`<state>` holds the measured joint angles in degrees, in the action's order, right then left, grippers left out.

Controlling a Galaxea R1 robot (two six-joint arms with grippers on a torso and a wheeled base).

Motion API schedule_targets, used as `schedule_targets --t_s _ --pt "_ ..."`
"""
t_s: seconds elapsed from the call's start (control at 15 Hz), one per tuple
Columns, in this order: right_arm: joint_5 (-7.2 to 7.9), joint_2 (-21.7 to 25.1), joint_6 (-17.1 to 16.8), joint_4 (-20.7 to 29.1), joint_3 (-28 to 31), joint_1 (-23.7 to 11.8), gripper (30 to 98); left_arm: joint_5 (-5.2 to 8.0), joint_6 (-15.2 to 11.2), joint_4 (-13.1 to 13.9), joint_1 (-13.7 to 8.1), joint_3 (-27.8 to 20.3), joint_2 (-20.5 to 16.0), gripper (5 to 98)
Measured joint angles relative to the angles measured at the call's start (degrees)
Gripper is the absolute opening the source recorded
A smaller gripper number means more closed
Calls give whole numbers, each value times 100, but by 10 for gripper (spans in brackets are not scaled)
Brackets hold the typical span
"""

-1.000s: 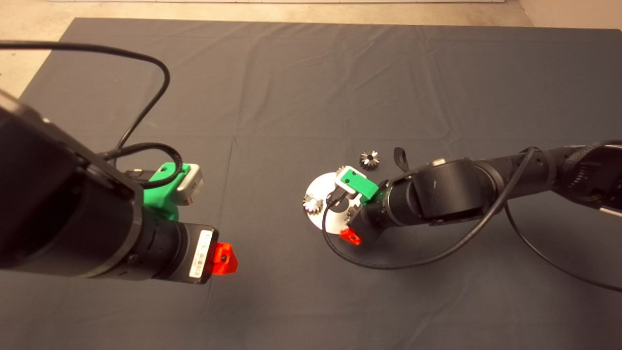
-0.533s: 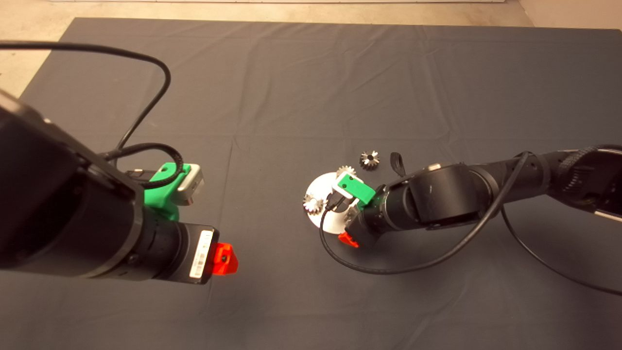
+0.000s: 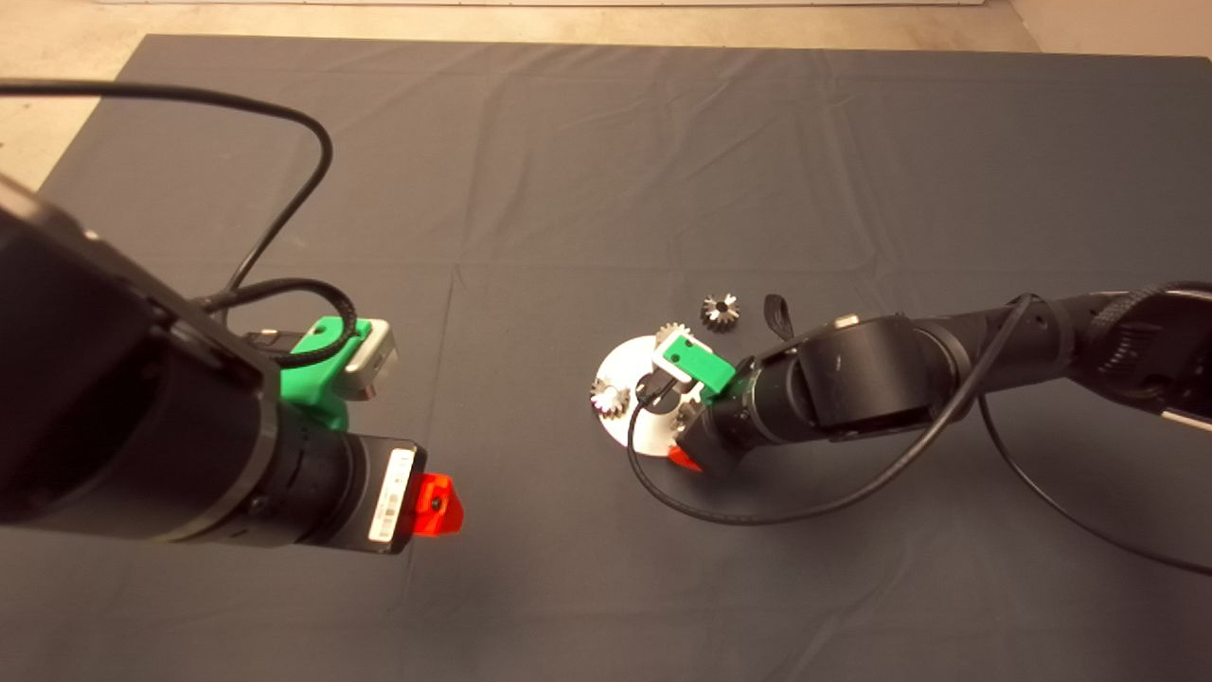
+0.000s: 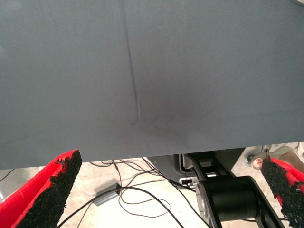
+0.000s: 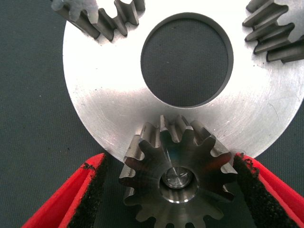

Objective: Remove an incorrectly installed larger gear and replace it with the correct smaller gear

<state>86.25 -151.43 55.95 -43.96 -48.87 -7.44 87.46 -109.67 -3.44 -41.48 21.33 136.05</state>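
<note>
The larger gear (image 5: 178,183) sits on a pin at the rim of a round steel plate (image 5: 109,109). My right gripper (image 5: 168,164) hangs over it, open, with one red finger (image 5: 85,194) on each side of the gear and narrow gaps to the teeth. From the head view the right wrist covers this gear; only a red fingertip (image 3: 684,459) shows at the plate (image 3: 620,365) edge. A smaller gear (image 3: 720,311) lies loose on the mat just beyond the plate. My left gripper (image 3: 436,504) waits open at the left, over bare mat.
Two other small gears (image 3: 610,397) (image 3: 670,333) sit on the plate's rim, also seen in the right wrist view (image 5: 99,14) (image 5: 275,28). My right arm's black cable (image 3: 757,516) loops above the mat near the plate. Beyond the mat's edge are floor cables (image 4: 137,199).
The right wrist dipped slightly toward the near edge of the plate and came back. The left arm has not moved.
</note>
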Motion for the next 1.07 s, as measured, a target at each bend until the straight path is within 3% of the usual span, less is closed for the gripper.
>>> schedule_targets --t_s 0.8,1.07 --pt "52 5 0 -41 -7 61 519 0 2 -2 0 0 0 978" --pt "41 13 0 -43 -7 61 511 0 1 -2 1 0 0 978"
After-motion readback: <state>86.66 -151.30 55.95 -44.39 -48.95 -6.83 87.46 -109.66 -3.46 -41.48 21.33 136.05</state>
